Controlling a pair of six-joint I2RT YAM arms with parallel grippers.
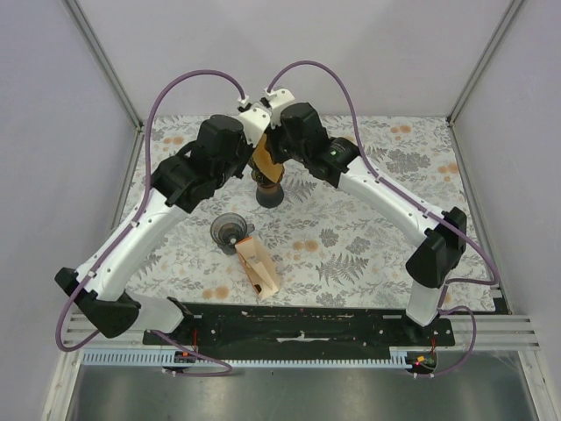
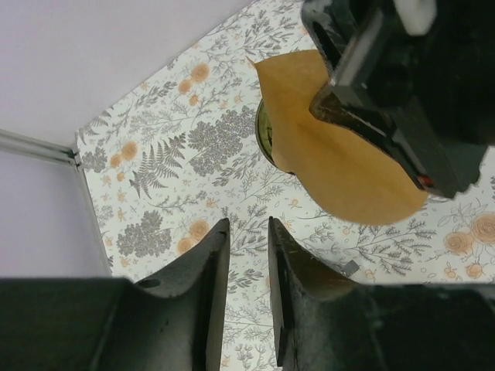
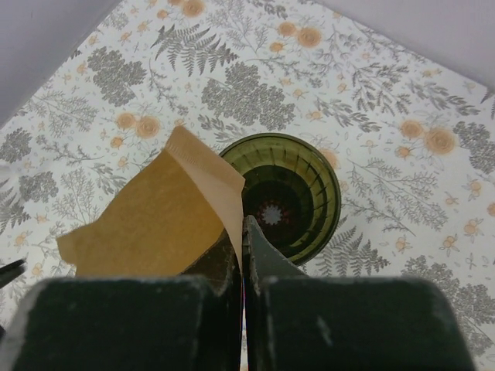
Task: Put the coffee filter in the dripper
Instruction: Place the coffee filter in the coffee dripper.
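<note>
While the left gripper (image 2: 247, 226) hangs empty, its dark fingers slightly parted, the coffee filter (image 3: 147, 224), a thin tan paper fan folded flat, is pinched at its seamed edge by the tightly pressed fingers of the right gripper (image 3: 241, 229), over the left rim of the dripper (image 3: 313, 166). The carry looks nearly done; next, I judge, the limp paper must be centred over that ribbed, dark-green translucent funnel and lowered point-first.

Both arms have white links (image 1: 140, 232) and bulky black joints (image 1: 197, 167); a purple cable (image 1: 200, 74) loops along each. The left gripper (image 2: 247, 224) and right gripper (image 3: 241, 232) have black wedge-shaped fingers (image 2: 209, 267).
</note>
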